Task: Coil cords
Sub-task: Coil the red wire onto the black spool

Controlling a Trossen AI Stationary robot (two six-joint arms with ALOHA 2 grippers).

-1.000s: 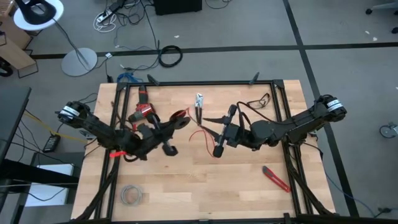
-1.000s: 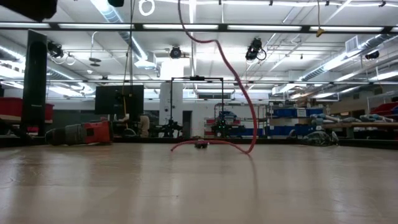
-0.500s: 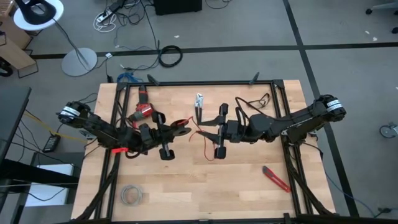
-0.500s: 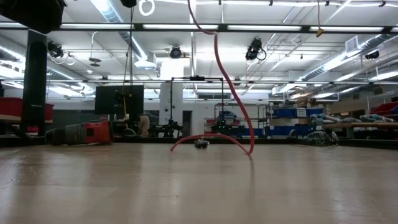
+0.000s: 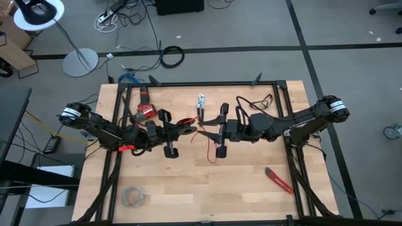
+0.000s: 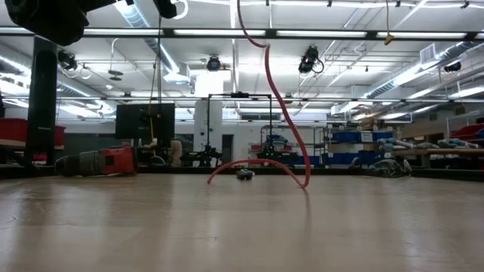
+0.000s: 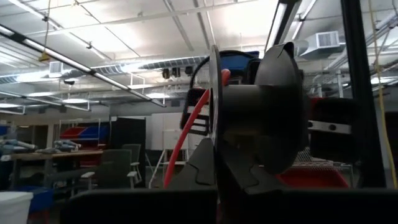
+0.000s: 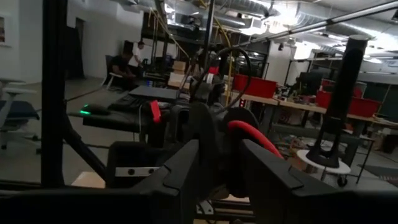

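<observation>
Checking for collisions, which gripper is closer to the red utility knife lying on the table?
Right. The right gripper sits mid-table, up and left of the red utility knife; the left gripper is farther left, beyond it.

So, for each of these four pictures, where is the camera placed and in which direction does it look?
High view: above the table, looking straight down; both arms, left gripper and right gripper meet at the centre.
Low view: at table-top height, looking level into the room; the red wire hangs down to the table, part of an arm shows at the top.
Left wrist view: on the left wrist, facing the right gripper.
Right wrist view: on the right wrist, facing the left arm.
Shared: all four show the red wire.
</observation>
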